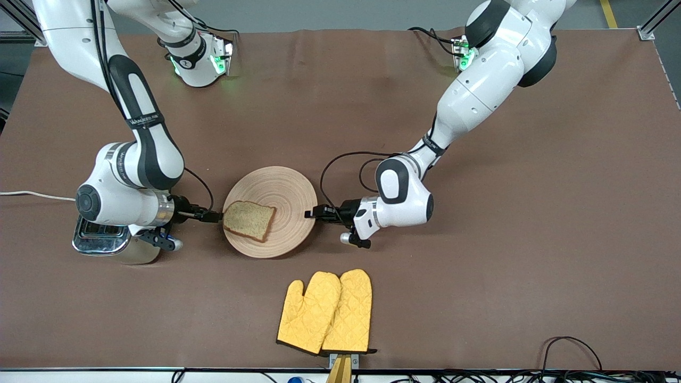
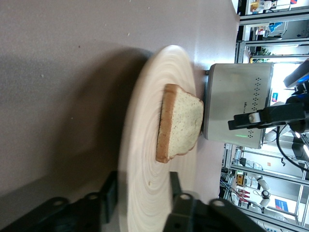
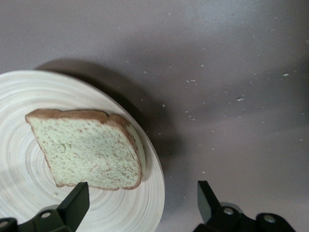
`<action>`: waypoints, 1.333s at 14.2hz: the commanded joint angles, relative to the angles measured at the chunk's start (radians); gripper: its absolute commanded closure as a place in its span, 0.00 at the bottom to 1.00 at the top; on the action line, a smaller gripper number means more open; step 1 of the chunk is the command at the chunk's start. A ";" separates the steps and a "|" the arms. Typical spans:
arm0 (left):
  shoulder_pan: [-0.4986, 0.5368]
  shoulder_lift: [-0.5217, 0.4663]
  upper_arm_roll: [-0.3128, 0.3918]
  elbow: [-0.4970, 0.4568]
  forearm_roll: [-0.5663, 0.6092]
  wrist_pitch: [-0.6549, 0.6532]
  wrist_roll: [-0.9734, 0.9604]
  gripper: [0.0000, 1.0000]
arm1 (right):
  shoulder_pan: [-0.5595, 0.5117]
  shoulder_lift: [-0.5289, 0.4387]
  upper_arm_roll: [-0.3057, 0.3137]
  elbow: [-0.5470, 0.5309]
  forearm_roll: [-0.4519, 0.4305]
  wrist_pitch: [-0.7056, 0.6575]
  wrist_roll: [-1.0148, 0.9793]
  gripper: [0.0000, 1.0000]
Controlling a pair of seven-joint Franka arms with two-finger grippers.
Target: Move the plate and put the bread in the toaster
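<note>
The tan wooden plate (image 1: 284,194) lies mid-table with the bread slice (image 1: 249,220) on its part toward the toaster. The left gripper (image 1: 310,213) is partly open at the plate's rim at the left arm's end, one finger (image 2: 176,186) over the rim and the other under it. In the left wrist view (image 2: 143,191) a dark shadow lies beneath the plate (image 2: 145,145). The right gripper (image 1: 217,216) is open at the plate's other edge, its fingers (image 3: 76,203) straddling the rim near a corner of the bread (image 3: 89,150). The toaster (image 1: 106,239) stands beneath the right arm's wrist.
A pair of yellow oven mitts (image 1: 325,313) lies nearer the front camera than the plate. The toaster's white cord (image 1: 32,194) runs off toward the right arm's end of the table. Brown cloth covers the table (image 1: 532,266).
</note>
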 commanded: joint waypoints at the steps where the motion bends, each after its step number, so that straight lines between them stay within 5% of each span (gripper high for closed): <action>1: 0.004 -0.019 0.004 0.003 -0.024 -0.006 0.010 0.00 | 0.015 0.010 0.000 -0.006 0.018 0.038 0.014 0.28; 3: 0.019 -0.037 0.018 0.003 0.022 -0.012 0.005 0.00 | 0.020 0.026 0.000 0.000 0.018 0.046 0.014 0.50; 6: 0.105 -0.063 0.046 0.003 0.166 -0.111 -0.055 0.00 | 0.023 0.038 0.000 0.009 0.018 0.046 0.014 0.61; 15: 0.399 -0.116 0.047 0.038 0.542 -0.516 -0.064 0.00 | 0.081 0.065 -0.001 0.043 -0.005 0.054 0.009 0.61; 19: 0.435 -0.122 0.072 0.128 0.741 -0.627 -0.063 0.00 | 0.109 0.065 -0.001 0.044 -0.203 0.078 0.019 0.62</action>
